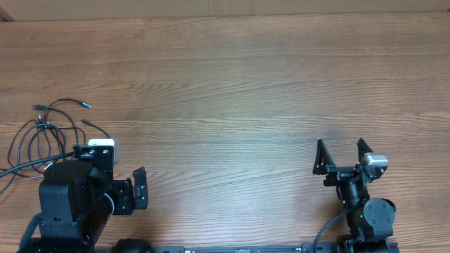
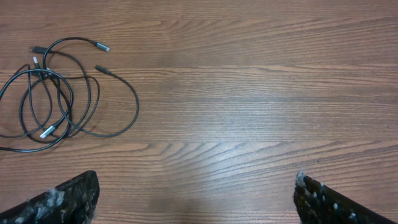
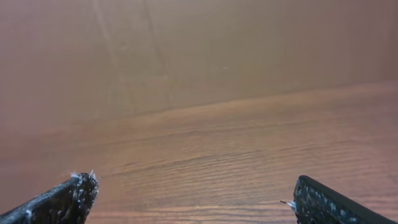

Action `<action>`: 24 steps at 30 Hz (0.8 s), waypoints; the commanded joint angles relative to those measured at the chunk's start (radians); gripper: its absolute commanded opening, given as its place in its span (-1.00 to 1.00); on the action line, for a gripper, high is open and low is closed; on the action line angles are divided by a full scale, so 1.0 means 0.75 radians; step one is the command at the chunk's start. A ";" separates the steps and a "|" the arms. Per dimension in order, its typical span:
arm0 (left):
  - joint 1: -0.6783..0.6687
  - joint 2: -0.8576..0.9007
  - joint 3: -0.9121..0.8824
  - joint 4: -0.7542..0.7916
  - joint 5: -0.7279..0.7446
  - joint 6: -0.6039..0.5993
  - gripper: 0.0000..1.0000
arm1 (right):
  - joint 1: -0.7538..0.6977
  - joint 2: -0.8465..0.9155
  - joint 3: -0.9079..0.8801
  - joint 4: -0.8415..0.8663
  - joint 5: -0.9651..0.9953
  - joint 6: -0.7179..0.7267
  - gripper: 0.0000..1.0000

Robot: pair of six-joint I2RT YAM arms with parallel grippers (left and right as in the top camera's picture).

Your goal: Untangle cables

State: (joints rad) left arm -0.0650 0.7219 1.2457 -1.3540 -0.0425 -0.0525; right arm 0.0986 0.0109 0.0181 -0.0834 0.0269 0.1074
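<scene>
The cables [image 1: 43,128] are thin black cords with small plugs, some silver-tipped. They lie looped and overlapping on the wooden table near its left edge. They also show in the left wrist view [image 2: 62,93] at the upper left. My left gripper [image 1: 119,188] is open and empty, just right of and nearer than the bundle; its fingertips show in the left wrist view [image 2: 196,199] above bare wood. My right gripper [image 1: 342,156] is open and empty at the near right, far from the cables, and it also shows in the right wrist view [image 3: 196,199].
The wooden table [image 1: 232,84] stretches across the whole view. One cord runs off the table's left edge [image 1: 5,172]. The arms' bases stand at the near edge.
</scene>
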 commanded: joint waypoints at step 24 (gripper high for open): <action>-0.001 -0.003 -0.009 0.005 -0.017 0.015 0.99 | -0.006 -0.011 -0.014 0.003 -0.093 -0.259 1.00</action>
State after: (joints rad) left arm -0.0650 0.7219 1.2457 -1.3544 -0.0425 -0.0525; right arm 0.0986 0.0109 0.0181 -0.0830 -0.0521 -0.0723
